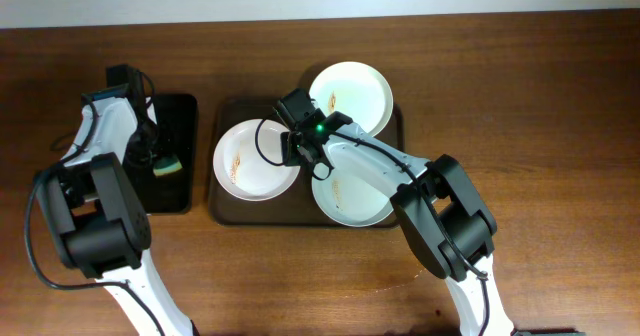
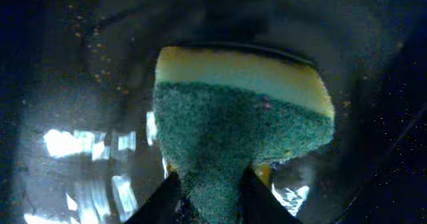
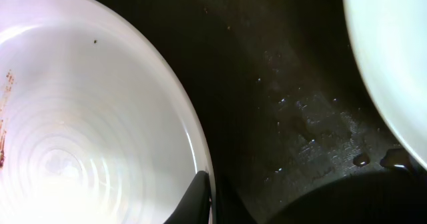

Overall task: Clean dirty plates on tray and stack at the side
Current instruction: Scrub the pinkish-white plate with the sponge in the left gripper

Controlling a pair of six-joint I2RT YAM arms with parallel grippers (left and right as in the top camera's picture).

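Observation:
Three white plates lie on the dark brown tray [image 1: 232, 212]: a left plate [image 1: 250, 161] with brown smears, a back plate [image 1: 355, 91], and a front right plate [image 1: 352, 201] partly under my right arm. My right gripper [image 1: 296, 148] is shut on the right rim of the left plate [image 3: 100, 117], one finger inside the rim and one outside. My left gripper [image 1: 152, 156] is closing on a yellow and green sponge [image 2: 233, 124] over the narrow black tray [image 1: 182, 116]. The sponge also shows in the overhead view [image 1: 167, 164].
The narrow black tray stands left of the brown tray, with a wet floor [image 2: 80, 151]. The brown tray's wet floor [image 3: 300, 117] shows between the plates. Bare wooden table [image 1: 540, 126] lies to the right and in front.

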